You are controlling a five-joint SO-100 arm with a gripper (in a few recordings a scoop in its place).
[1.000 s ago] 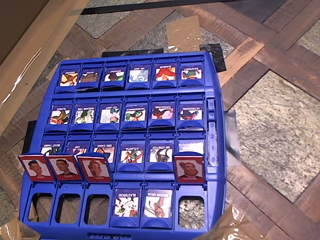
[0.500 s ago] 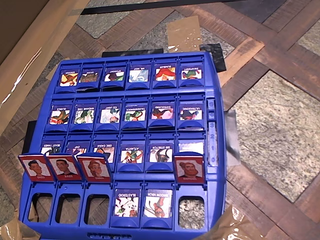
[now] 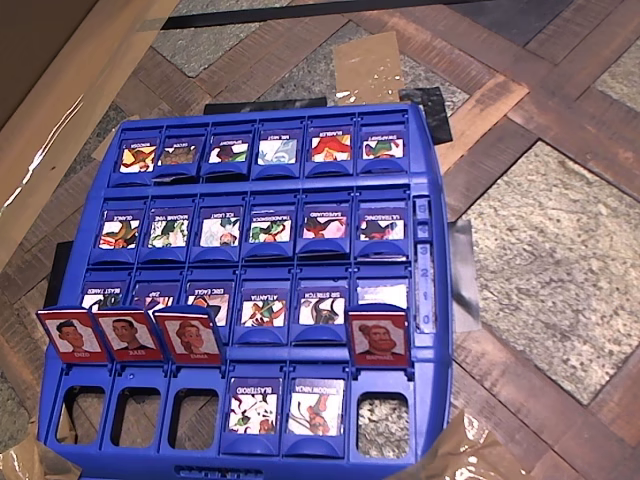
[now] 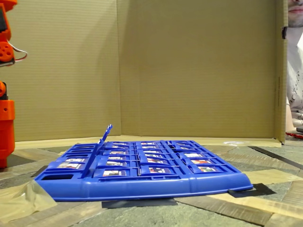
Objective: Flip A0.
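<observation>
From above, the blue game board [image 3: 440,330] lies flat on a patchwork floor, its corners held down with tape. Most tiles lie flat showing cartoon cards. Four red-framed portrait tiles stand raised in the bottom row: three together at the board's 8 o'clock, one [image 3: 378,337] at 4 o'clock. The black-haired man's tile [image 3: 127,335] is second from the left in that trio, red face up and tilted, with its open slot just below; the captions are too small to read.

From the low side view, the raised tiles [image 4: 105,134] stick up edge-on at the board's 10 o'clock. The orange arm [image 4: 6,127] stands at 9 o'clock, well apart from the board; whether its pincer is spread or pressed together I cannot tell. A person [image 4: 296,71] stands at 3 o'clock beyond the cardboard wall [image 4: 189,66].
</observation>
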